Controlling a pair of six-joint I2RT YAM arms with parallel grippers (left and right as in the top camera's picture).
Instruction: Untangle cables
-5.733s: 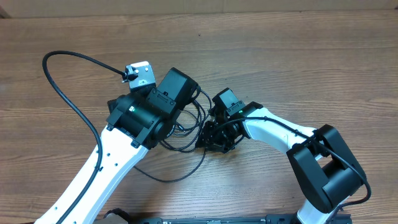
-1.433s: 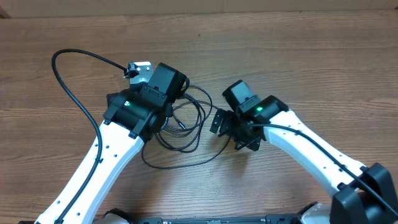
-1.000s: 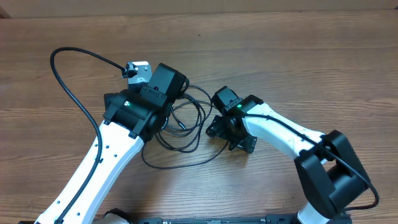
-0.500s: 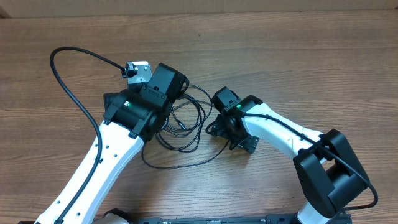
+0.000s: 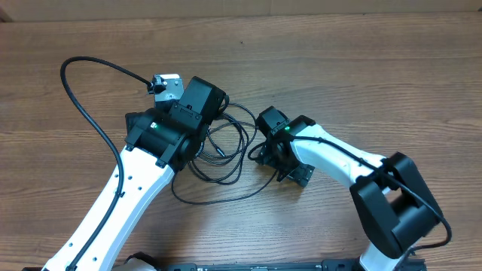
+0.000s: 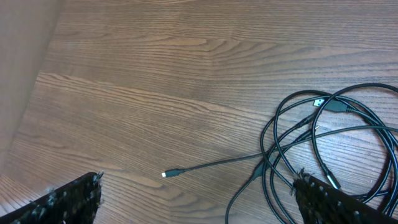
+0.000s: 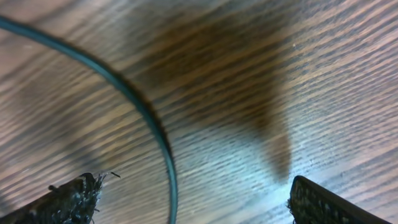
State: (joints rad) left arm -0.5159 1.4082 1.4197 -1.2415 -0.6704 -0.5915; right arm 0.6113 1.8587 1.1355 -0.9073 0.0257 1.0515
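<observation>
**A:** Start at the left. Any shift at the left gripper (image 6: 202, 202)?

**B:** None against a second ago. Stands spread wide and pinches nothing. Hovers well above the table (image 5: 361, 75), with part of the tangle passing under one finger.

**A:** Locate the cables (image 6: 323, 134).

**B:** Found mid-table, between the two grippers, as overlapping black loops lying flat on the wood. Note a loose plug end (image 6: 165, 175) trailing out to the left of the tangle, and a silvery plug (image 6: 318, 102) near the top of the loops.

**A:** Report the right side.

**B:** Swung in from farther right to the tangle's right edge over the last second and a half, then eased slightly closer. As for the right gripper (image 7: 186, 202): spread, closed on nothing. Straddles a single strand (image 7: 160, 134) that curves across the wood between the fingers.

**A:** Meaning for the task?

**B:** Reads as lining up to pinch that one strand and draw it clear of the loops. Judged early in the task, since the loops remain crossed and unseparated.

**A:** Containers?

**B:** None in view, so no contents to list.
</observation>
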